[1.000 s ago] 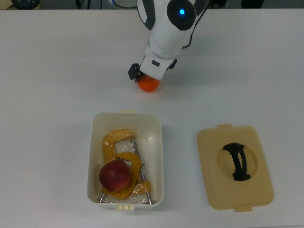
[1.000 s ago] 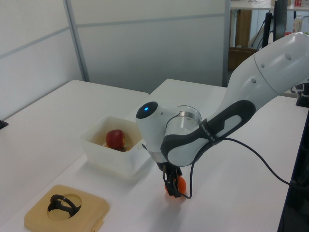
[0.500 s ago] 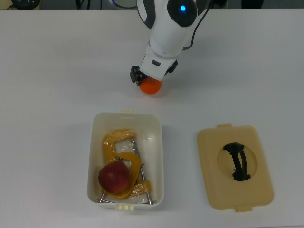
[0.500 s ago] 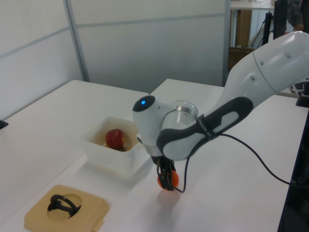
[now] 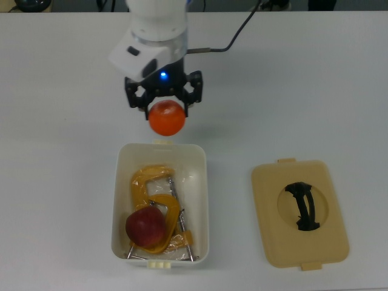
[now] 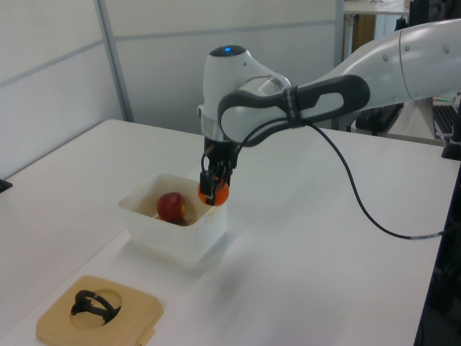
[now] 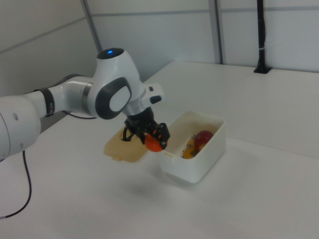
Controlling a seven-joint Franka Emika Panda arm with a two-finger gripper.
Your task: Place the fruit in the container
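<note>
Fingers (image 5: 143, 100) closed on either side of the orange (image 5: 167, 117); gripper (image 5: 163, 108) holds it in the air, just outside one short end of the container (image 5: 201, 200). Container: white tub on the table (image 5: 60, 151), holding the apple (image 5: 146, 227) on yellow-orange clamps (image 5: 147, 180). Beige lid (image 5: 299, 213) with black handle: flat on the table, at the top view's right of the tub.

White Franka arm, black gripper

Glossy white rounded shells with dark grey joint bands; a blue light glows above the gripper (image 5: 164, 111), and a black cable trails from the wrist.
</note>
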